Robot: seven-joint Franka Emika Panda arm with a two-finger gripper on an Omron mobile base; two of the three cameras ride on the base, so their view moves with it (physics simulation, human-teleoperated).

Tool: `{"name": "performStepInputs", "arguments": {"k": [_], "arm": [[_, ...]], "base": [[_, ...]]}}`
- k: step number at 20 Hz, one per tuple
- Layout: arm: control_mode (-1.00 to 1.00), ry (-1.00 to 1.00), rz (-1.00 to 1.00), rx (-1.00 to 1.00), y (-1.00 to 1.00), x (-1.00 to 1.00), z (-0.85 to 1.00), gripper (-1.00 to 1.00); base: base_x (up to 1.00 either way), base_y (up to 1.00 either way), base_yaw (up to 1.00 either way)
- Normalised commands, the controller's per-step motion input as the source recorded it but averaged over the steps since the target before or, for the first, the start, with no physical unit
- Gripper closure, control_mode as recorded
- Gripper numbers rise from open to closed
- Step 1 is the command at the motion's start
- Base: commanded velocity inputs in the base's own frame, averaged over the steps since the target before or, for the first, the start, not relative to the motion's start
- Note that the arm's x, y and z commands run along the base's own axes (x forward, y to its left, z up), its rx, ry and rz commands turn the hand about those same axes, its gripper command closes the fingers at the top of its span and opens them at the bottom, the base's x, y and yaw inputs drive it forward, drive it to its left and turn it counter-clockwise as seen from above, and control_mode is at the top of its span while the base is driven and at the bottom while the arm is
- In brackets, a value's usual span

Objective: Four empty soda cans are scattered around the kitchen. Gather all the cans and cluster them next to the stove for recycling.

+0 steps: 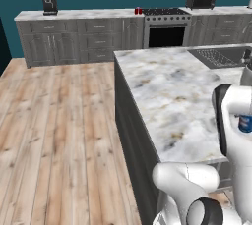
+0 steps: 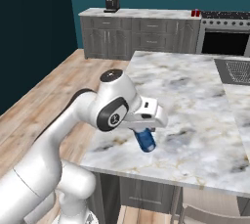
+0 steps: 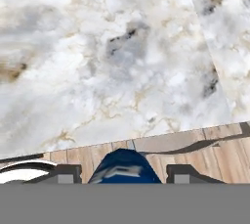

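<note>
- No text, brand, number or sign can be read anywhere.
- The blue soda can (image 2: 145,140) held between the gripper's fingers carries a pale marking on its side, too blurred to read; the hand view shows the same light shape on the can (image 3: 125,167) between the fingertips, illegible there too.
- The red cans (image 1: 138,11) far ahead of the gripper, on the back counter just beside the stove (image 1: 166,26), are too small for any label to be made out.
</note>
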Motion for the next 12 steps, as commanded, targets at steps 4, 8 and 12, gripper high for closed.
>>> {"name": "performStepInputs", "arguments": {"k": [4, 8, 12], "arm": [[-1.00, 0.11, 0.25, 0.09, 0.31, -0.28, 0.22, 1.00], [-1.00, 0.23, 0.21, 0.03, 0.44, -0.10, 0.56, 1.00], [-1.00, 0.30, 0.20, 0.03, 0.47, -0.05, 0.68, 1.00]], "base": [[0.00, 0.00, 0.00], [0.00, 0.00, 0.00], [0.00, 0.00, 0.00]]}}
